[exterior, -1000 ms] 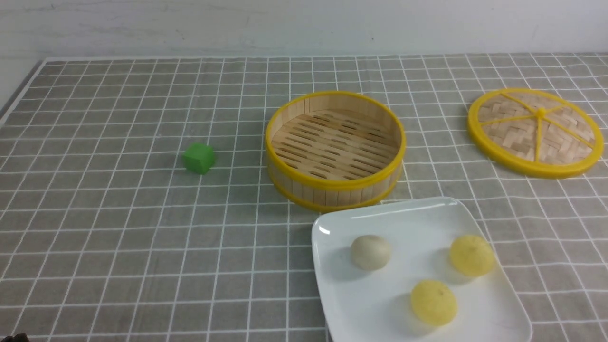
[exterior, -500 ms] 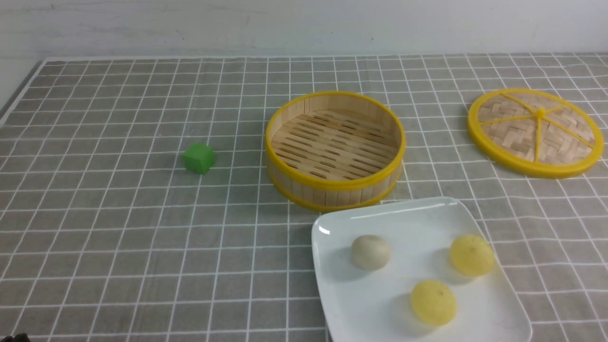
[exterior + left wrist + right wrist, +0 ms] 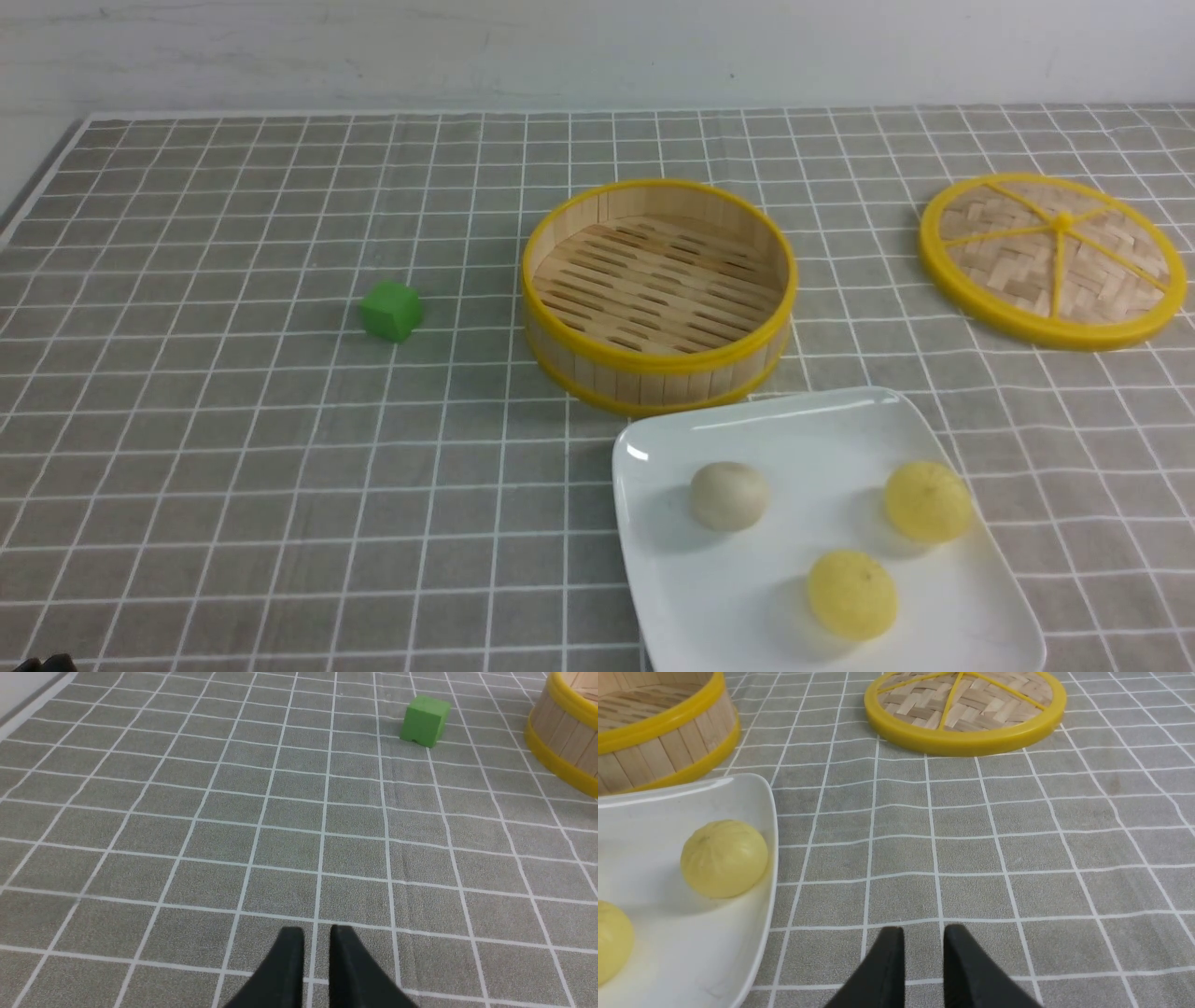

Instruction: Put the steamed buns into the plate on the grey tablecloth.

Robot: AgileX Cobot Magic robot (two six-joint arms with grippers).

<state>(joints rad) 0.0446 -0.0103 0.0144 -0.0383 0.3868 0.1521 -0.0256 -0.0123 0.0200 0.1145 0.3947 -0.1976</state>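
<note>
On the plate (image 3: 812, 597), near the front right of the desk: all three steamed buns (image 3: 728, 496), one off-white, two pale yellow, well apart from each other. Steamer basket (image 3: 658, 294) just behind the plate, empty; woven lid (image 3: 1053, 259) flat on the grey tablecloth (image 3: 233, 467) farther right; green cube (image 3: 391, 310) off to the left (no part of the job). Judged finished, or at the last retreat; next move calls for nothing beyond parking both arms clear. Left gripper (image 3: 316, 940) and right gripper (image 3: 923, 940) low over bare cloth, jaws nearly together with a thin gap, apparently holding nothing. Cloth slightly wrinkled, plain pale wall behind.
</note>
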